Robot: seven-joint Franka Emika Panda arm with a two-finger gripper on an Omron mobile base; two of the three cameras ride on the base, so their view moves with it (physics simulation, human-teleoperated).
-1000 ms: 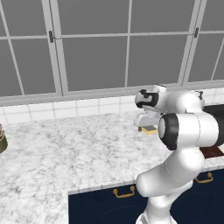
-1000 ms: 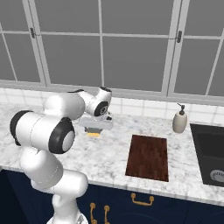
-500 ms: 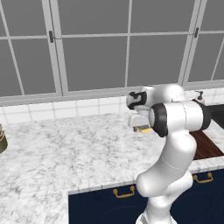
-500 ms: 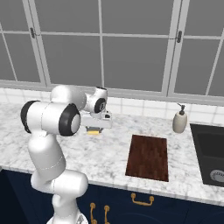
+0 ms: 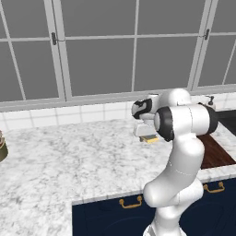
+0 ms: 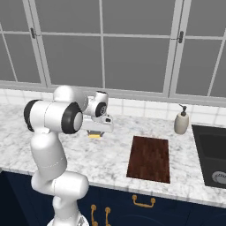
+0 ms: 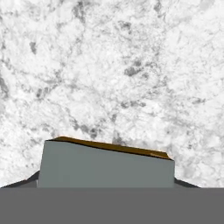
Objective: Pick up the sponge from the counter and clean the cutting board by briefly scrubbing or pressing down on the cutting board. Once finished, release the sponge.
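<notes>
Close under my hand, my gripper (image 7: 106,186) has its jaws clamped on the sponge (image 7: 105,168), grey-green face toward me, lifted clear above the marbled counter (image 7: 131,65). Farther along to my right, the cutting board (image 6: 150,158) lies flat on that stone.

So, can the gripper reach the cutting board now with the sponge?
Probably yes. The gripper holds the sponge above the counter, and the marble between it and the cutting board looks bare.
</notes>
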